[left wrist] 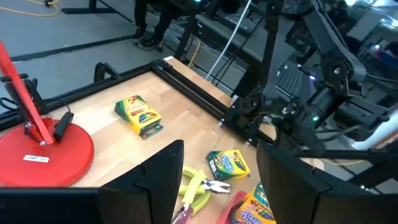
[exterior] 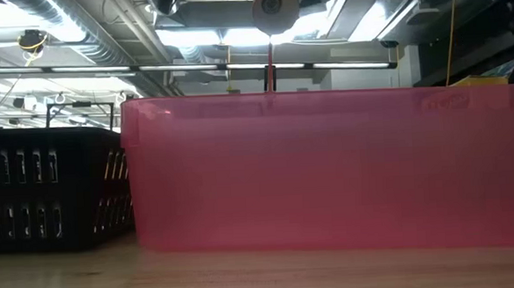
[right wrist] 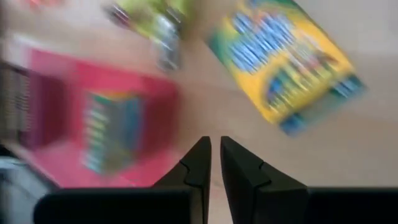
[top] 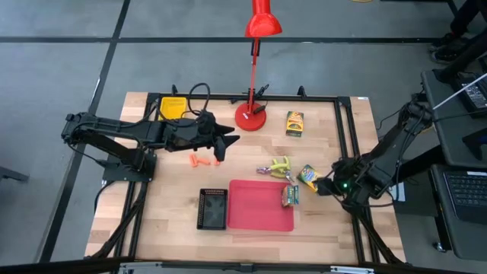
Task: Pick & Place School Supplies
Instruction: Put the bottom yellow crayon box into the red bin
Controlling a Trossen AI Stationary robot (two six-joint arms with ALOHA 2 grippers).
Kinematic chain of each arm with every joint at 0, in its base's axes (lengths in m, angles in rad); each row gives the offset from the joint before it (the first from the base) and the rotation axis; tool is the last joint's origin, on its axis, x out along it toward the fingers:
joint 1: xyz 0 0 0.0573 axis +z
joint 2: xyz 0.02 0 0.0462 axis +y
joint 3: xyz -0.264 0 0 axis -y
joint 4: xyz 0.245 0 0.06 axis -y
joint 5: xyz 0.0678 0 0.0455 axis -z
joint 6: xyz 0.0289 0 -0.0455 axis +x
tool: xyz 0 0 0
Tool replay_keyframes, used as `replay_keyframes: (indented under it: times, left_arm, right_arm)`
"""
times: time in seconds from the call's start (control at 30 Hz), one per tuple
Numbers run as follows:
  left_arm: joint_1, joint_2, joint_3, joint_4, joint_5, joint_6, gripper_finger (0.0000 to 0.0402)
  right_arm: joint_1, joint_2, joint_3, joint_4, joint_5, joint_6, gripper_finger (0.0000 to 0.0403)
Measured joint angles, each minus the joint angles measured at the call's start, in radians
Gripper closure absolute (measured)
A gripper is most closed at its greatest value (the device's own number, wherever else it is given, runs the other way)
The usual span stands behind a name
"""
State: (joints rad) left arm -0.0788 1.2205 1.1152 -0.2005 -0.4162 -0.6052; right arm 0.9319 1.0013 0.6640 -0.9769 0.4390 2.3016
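Three yellow-green crayon boxes show. One (top: pixel 294 122) lies flat near the far edge. A second (top: pixel 307 176) (right wrist: pixel 286 62) lies flat right of the red tray. The third (top: pixel 290 195) (right wrist: pixel 109 134) lies at that tray's right rim. Two yellow-green-handled tools, one with a silver head and one with a pink-purple head, and two orange sticks (top: pixel 204 160) lie on the wood. My left gripper (top: pixel 227 141) (left wrist: pixel 217 171) hovers open above the sticks. My right gripper (top: pixel 326 185) (right wrist: pixel 214 149) is shut with nothing between its fingers, just right of the second box and slanting down.
The red tray (top: pixel 261 205) (exterior: pixel 329 167) and black tray (top: pixel 212 208) (exterior: pixel 48 199) sit near the front edge. A yellow tray (top: pixel 173 106) is at the far left. The red lamp's base (top: pixel 251 116) (left wrist: pixel 37 152) stands at the far middle. A dark frame rims the table.
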Motion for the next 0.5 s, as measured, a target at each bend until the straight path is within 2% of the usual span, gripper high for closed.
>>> replay_keyframes:
  times: [0.1, 0.2, 0.5]
  left_arm:
    - [0.0, 0.0, 0.0, -0.004, 0.007, 0.015, 0.0201]
    - [0.0, 0.0, 0.0, -0.003, 0.016, 0.022, 0.0201]
    - [0.002, 0.0, 0.0, 0.002, 0.058, 0.024, 0.0201]
  right_arm:
    - [0.004, 0.06, 0.0, -0.011, -0.161, -0.005, 0.0363]
    - [0.013, 0.116, 0.0, 0.009, -0.173, -0.004, 0.0363]
    - [-0.055, 0.237, -0.016, 0.018, -0.248, 0.001, 0.0364]
